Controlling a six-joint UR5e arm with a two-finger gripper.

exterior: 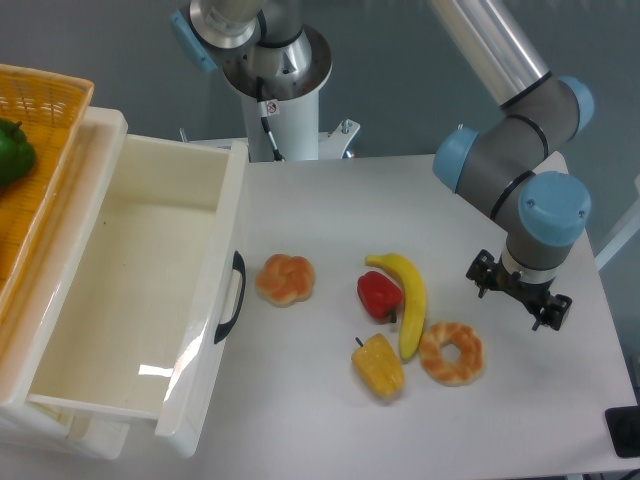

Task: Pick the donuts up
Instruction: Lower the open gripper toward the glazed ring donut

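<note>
The donut (452,353) lies flat on the white table (330,200) toward the near right, just right of the banana's (404,299) near end, with a red pepper (379,295) and a yellow pepper (379,367) to its left. The gripper (520,295) hangs above the table to the donut's far right, apart from it, holding nothing; its jaws stand wide open. A twisted bun (285,279) sits near the open white drawer (140,290).

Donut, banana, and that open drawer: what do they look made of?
Donut: likely moulded plastic or foam, matte; uniform golden-orange with pale cream patches, no real crumb.
Banana: probably smooth plastic; even yellow, faint sheen.
Drawer: glossy cream-white hard plastic, going by the bright reflections on its floor; its black handle also looks plastic.
</note>
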